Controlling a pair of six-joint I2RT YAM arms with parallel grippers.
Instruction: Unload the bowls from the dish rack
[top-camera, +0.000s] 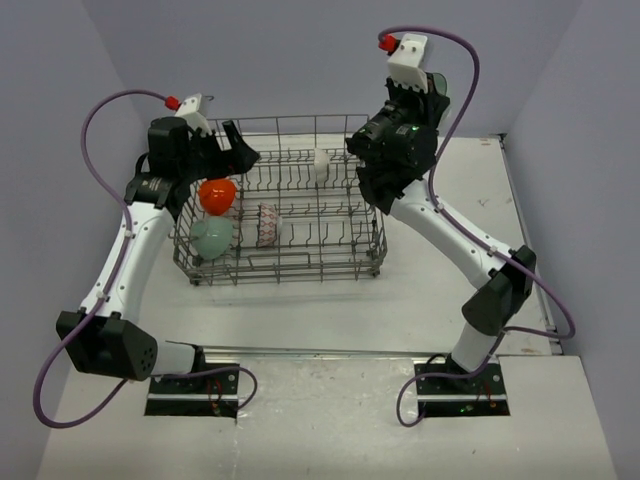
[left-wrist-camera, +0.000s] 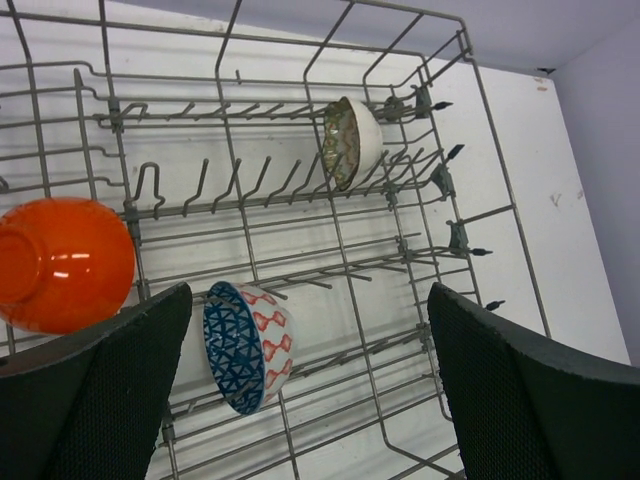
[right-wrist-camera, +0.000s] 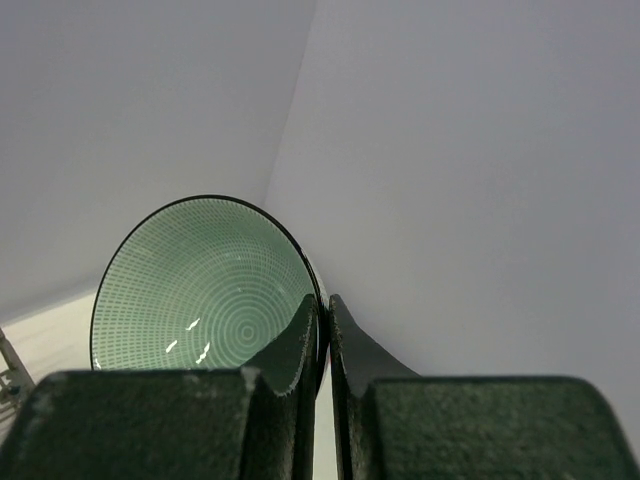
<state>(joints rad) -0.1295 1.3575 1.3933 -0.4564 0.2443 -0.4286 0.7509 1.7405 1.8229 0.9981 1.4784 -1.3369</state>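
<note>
Robot lab, bare grey walls (top-camera: 300, 50), white table (top-camera: 320, 310)

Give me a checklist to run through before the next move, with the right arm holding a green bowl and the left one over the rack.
1. Right gripper shut on green bowl rim: ok.
2. That bowl held clear of dish rack: ok.
3. Left gripper open: ok.
4. Orange bowl between left fingers: not ok, it sits beside one finger.
5. Set-down spot for the held bowl chosen: cannot tell.
</note>
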